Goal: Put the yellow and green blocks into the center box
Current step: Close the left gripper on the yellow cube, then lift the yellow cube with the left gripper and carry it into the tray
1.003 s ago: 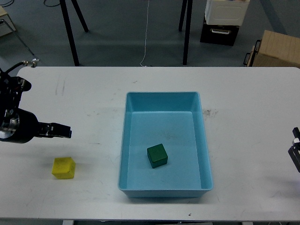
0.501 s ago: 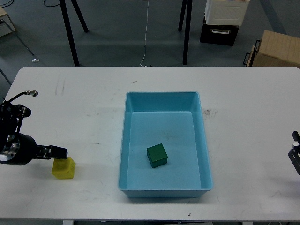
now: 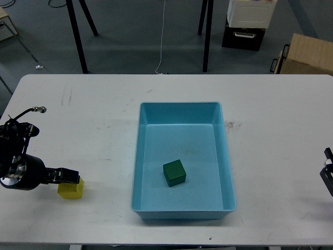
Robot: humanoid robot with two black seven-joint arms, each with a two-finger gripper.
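Observation:
The yellow block lies on the white table at the front left. My left gripper is low over it, and its dark fingers cover the block's top edge. The two fingers read as one dark bar, so their state does not show, nor whether they touch the block. The green block lies inside the light blue box at the table's centre, towards the front. Only a small dark part of my right gripper shows at the right edge, far from both blocks.
The white table carries only the box and the blocks. Beyond its far edge stand black stand legs, a white container on a black crate and a cardboard box.
My left gripper has come down and towards the front, from above the yellow block to over its top. The blocks and the box have not moved; the right arm has moved slightly towards the front.

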